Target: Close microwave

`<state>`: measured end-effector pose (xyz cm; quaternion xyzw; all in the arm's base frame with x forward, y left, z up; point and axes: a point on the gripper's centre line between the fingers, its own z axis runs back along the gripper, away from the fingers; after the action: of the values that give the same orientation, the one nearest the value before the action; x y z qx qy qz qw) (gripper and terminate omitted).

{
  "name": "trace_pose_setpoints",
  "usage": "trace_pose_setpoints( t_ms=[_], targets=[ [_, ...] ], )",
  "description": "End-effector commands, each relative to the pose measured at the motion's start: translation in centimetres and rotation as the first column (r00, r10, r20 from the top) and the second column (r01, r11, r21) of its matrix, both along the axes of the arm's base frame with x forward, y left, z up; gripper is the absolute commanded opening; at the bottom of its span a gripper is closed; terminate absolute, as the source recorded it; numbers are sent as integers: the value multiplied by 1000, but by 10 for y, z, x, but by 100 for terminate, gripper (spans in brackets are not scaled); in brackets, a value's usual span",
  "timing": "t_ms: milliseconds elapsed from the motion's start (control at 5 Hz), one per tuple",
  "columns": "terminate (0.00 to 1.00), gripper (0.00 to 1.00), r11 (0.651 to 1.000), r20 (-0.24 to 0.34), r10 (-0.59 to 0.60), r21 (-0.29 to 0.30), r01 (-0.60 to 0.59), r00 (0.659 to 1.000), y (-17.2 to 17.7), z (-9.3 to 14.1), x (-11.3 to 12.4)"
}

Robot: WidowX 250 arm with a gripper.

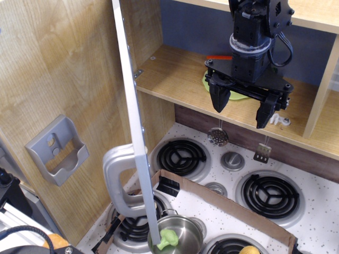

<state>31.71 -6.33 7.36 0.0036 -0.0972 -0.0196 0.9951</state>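
The toy microwave is a light wood compartment (pixel 175 74) above the stove. Its grey door (pixel 135 132) stands wide open, seen edge-on and sticking out toward the camera, with the big silver handle (pixel 119 182) on its left face. My black gripper (pixel 241 110) hangs in front of the compartment's right half, to the right of the door and apart from it. Its two fingers (pixel 218 99) are spread and hold nothing. A yellow-green plate (pixel 235 95) lies on the compartment floor behind the gripper, partly hidden.
A grey wall-mounted holder (pixel 58 153) is on the wood panel at left. Below are black stove burners (pixel 183 157), a cardboard strip (pixel 222 196), a steel pot (pixel 177 238) with a green item, and hanging utensils (pixel 217 136).
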Motion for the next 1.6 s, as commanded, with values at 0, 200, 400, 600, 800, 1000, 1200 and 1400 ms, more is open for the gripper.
trace_pose_setpoints(
  t_ms=[0, 200, 400, 600, 800, 1000, 1200, 1400],
  targets=[
    [0, 100, 1000, 0, 0, 0, 0, 1000, 0, 0, 0],
    [0, 100, 1000, -17, 13, -13, -13, 1000, 9, 15, -2],
    [0, 100, 1000, -26, -3, 17, 4, 1000, 23, 33, -10],
    [0, 100, 997, -47, -36, 70, 39, 998, 38, 56, -20],
    [0, 100, 989, -84, -87, 109, 96, 993, 56, 76, -31],
    [0, 100, 973, -118, -150, 158, 168, 982, 72, 100, -40],
    [0, 100, 955, -124, -186, 210, 209, 975, 84, 122, -47],
    [0, 100, 946, -106, -215, 226, 234, 971, 95, 131, -52]
  ],
)
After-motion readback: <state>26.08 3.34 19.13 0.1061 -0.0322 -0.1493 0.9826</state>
